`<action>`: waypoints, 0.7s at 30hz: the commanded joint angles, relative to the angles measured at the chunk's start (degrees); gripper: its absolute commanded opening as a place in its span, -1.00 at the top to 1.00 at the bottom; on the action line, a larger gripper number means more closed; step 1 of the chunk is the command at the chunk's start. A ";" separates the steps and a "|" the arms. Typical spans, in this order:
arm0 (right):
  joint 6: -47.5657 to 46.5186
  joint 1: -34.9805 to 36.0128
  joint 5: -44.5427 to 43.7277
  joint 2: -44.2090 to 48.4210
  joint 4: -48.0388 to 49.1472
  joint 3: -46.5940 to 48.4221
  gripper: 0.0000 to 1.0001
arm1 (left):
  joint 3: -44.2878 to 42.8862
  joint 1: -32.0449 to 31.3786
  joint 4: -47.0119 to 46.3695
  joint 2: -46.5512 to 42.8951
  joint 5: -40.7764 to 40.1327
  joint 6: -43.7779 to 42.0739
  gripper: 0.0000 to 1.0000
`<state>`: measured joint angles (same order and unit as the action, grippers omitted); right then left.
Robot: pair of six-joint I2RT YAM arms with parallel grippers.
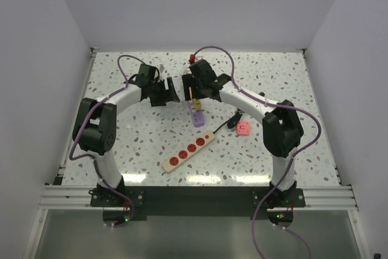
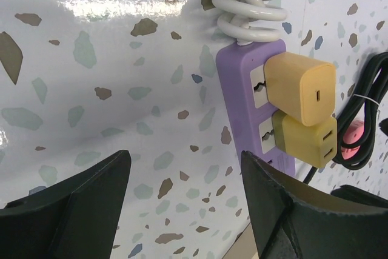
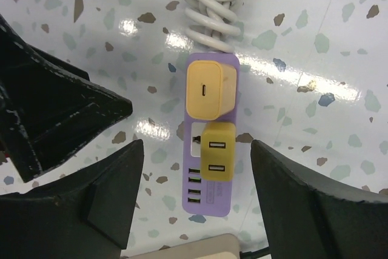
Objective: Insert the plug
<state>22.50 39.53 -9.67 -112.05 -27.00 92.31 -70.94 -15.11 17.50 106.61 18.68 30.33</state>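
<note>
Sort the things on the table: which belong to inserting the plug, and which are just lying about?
Job in hand: purple power strip, orange charger, mustard charger, both chargers seated in the strip.
Lying about: cream power strip with red sockets, pink plug.

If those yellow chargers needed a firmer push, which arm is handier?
Probably right: the purple strip and yellow chargers lie centred under the open right gripper; the left gripper sits off to one side.

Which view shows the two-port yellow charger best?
Right wrist: it looks straight down on the two-port charger, both ports visible, plugged into the purple strip. Left wrist shows it obliquely; top external only a yellow speck.
</note>
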 commanded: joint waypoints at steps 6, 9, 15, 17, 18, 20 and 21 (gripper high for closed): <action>-0.61 -0.07 -2.01 -1.59 -2.88 8.32 -0.46 | 2.64 0.52 -0.18 -4.47 -0.13 -1.15 -0.57; -1.32 -0.06 -2.81 -5.09 -4.10 11.48 -0.38 | 3.70 0.52 -0.18 -5.18 -0.13 -1.15 -0.57; -3.25 -0.07 -4.65 -10.20 -8.15 17.37 -0.18 | 5.46 0.52 -0.27 -5.97 -0.31 -1.06 -0.57; -3.78 -0.06 -5.79 -11.08 -9.37 18.16 -0.15 | 5.63 0.52 -0.36 -5.97 -0.31 -1.06 -0.57; -3.96 -0.07 -5.97 -11.09 -9.38 18.08 -0.15 | 5.63 0.52 -0.36 -5.80 -0.31 -0.97 -0.57; -4.04 -0.07 -6.06 -10.73 -8.95 17.11 -0.15 | 5.55 0.52 -0.53 -5.80 -0.22 -0.97 -0.57; -4.13 -0.07 -6.15 -10.65 -8.86 16.85 -0.15 | 5.55 0.52 -0.45 -5.62 -0.13 -0.97 -0.57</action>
<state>19.73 39.48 -13.72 -124.05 -34.87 107.53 -65.69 -15.05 17.58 103.26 18.59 30.35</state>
